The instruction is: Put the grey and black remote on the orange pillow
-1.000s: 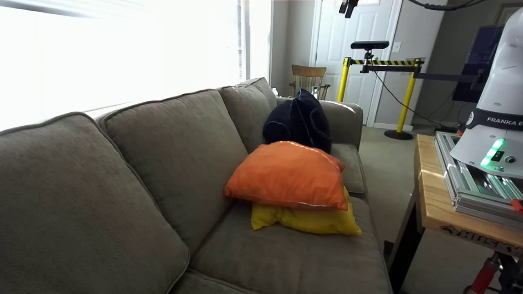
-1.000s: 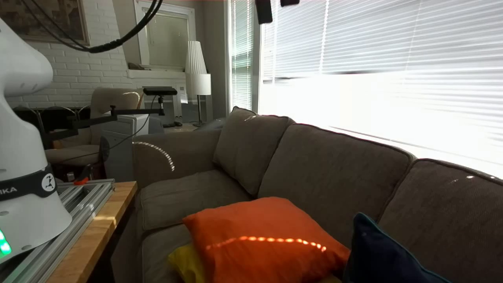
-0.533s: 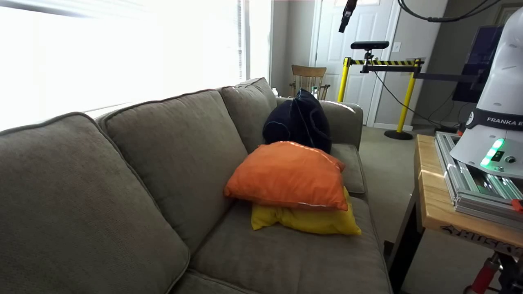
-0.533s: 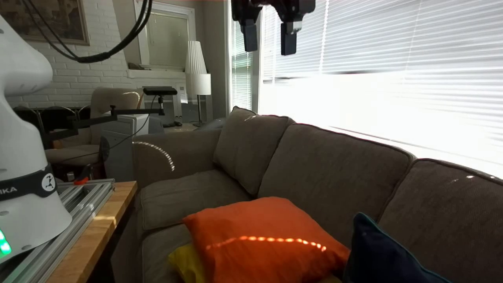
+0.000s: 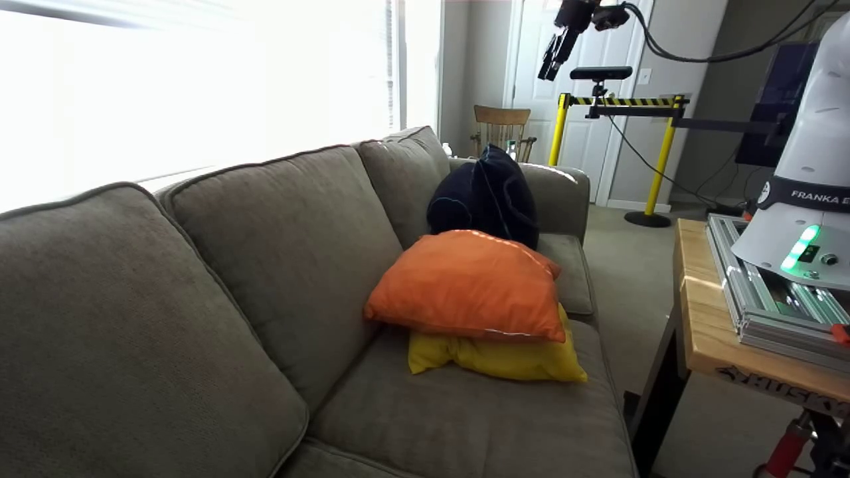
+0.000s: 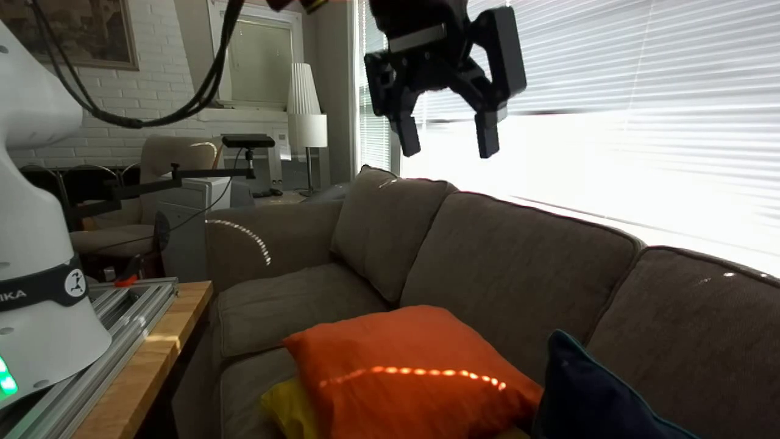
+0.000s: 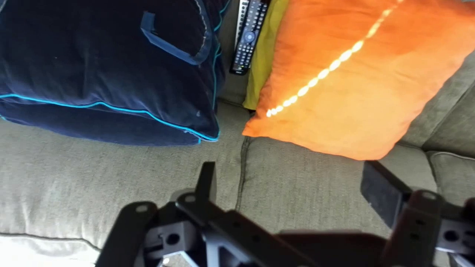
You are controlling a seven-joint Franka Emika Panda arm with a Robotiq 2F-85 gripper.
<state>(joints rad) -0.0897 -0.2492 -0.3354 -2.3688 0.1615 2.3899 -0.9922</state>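
A grey and black remote lies in the gap between the dark blue pillow and the yellow pillow in the wrist view. A paler remote lies alongside it, partly covered, and both run off the top edge. Neither remote shows in the exterior views. The orange pillow lies on top of the yellow pillow; it also shows in both exterior views. My gripper is open and empty. In both exterior views the gripper hangs high above the couch, pointing down.
The yellow pillow sticks out under the orange one. The dark blue pillow leans beside it, also in the wrist view. The couch backrest runs along the window. The robot's wooden table stands opposite the couch.
My gripper has come down from the top edge in both exterior views and now shows more fully. It stays open. The pillows have not moved.
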